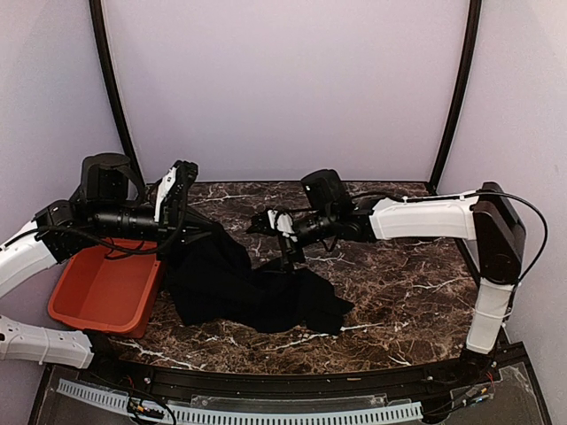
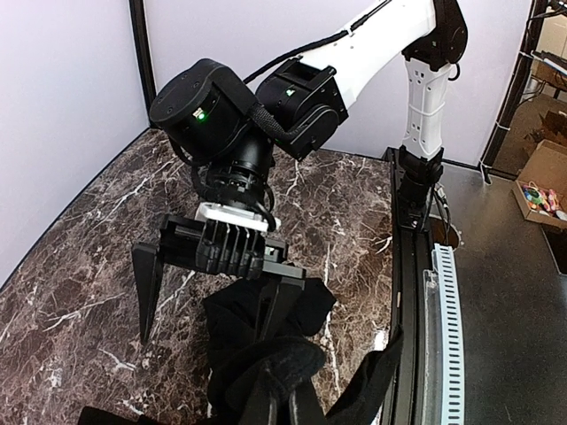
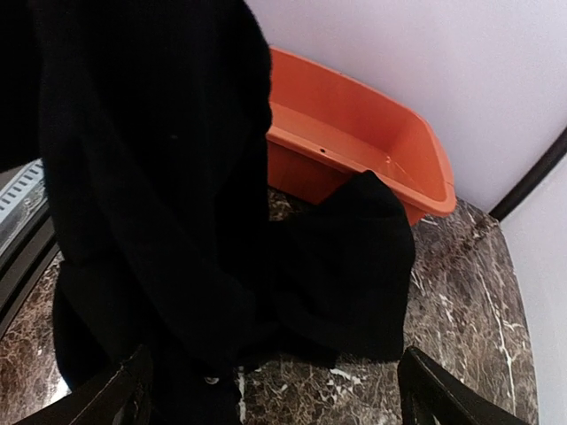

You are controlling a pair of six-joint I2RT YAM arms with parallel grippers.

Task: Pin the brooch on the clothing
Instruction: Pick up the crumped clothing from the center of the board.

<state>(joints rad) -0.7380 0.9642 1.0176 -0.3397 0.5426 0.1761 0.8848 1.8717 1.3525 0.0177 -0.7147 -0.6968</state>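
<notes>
Hanging from the left gripper (image 1: 193,232), whose fingers are pinched together on a fold of it, the black T-shirt (image 1: 257,288) drapes onto the marble table (image 1: 399,283) at the centre of the top view, beside the orange bin (image 1: 102,288) at lower left. The right gripper (image 1: 270,243) stands spread wide just above the cloth. From the left wrist, bunched cloth sits clamped at bottom centre; from the right wrist, the shirt fills the left half, with the fingers apart at both lower corners.
</notes>
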